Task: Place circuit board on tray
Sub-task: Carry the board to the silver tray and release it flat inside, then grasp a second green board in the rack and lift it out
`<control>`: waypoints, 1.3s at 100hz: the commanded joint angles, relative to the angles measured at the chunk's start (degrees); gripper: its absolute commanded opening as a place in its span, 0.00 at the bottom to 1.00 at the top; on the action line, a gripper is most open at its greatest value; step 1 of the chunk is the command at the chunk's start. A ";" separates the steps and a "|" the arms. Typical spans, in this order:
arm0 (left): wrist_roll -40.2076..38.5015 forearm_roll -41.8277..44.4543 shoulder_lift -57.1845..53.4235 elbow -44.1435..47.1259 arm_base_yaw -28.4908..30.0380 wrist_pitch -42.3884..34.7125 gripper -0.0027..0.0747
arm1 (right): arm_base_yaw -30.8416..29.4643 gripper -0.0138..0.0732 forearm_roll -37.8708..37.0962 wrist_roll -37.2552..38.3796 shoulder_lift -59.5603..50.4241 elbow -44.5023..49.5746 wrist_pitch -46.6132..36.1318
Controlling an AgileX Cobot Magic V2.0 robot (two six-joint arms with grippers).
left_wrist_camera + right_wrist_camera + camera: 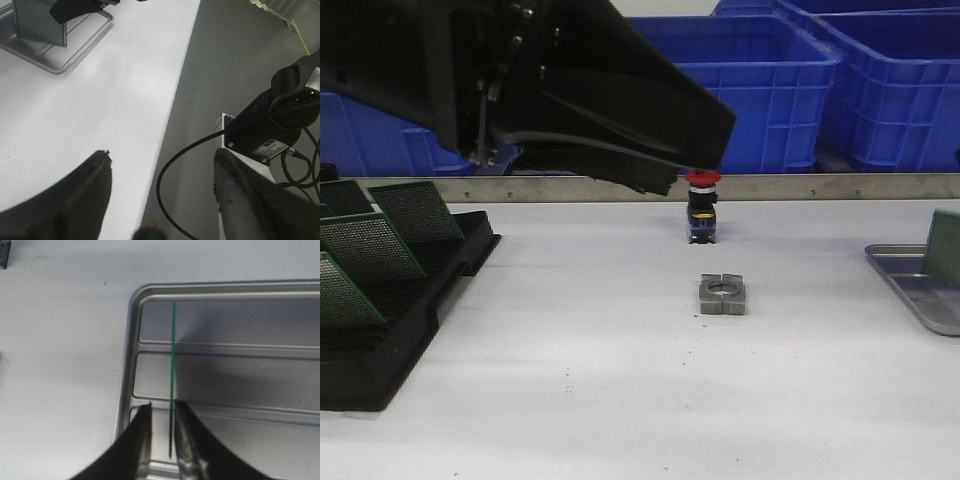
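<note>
Right claw (161, 432) grips circuit board (173, 370) (edge-on, upright) over tray (131, 330)

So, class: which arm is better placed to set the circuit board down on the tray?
Right. Its gripper holds the circuit board upright over the tray. The left gripper is open, empty, over the table edge.

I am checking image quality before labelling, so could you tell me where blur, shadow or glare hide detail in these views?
Front view: left arm a dark underexposed mass. Left wrist view: fingers blurred, near-black. Right wrist view: the tray sharp with soft shadow; circuit board edge-on.
</note>
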 commanded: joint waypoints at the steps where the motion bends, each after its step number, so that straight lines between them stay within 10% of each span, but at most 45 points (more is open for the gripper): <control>1: 0.32 -3.72 -1.65 -1.64 -0.56 2.26 0.57 | -0.44 0.58 1.38 -0.19 -1.81 -2.22 -1.95; 17: 0.32 -3.72 -1.65 -1.64 -0.31 1.97 0.57 | -0.44 0.81 1.32 -0.24 -1.91 -2.80 -3.75; 47: 0.32 7.68 -3.34 -2.15 8.99 -1.30 0.57 | -0.44 0.81 1.32 -0.24 -3.63 -2.85 -2.93; 92: 0.32 54.91 -8.65 -3.76 19.21 -5.73 0.57 | -0.44 0.81 1.32 -0.24 -3.63 -2.85 -2.30; 130: 0.21 63.87 -6.55 -3.76 19.29 -14.09 0.57 | -0.44 0.81 1.32 -0.24 -3.63 -2.85 -1.93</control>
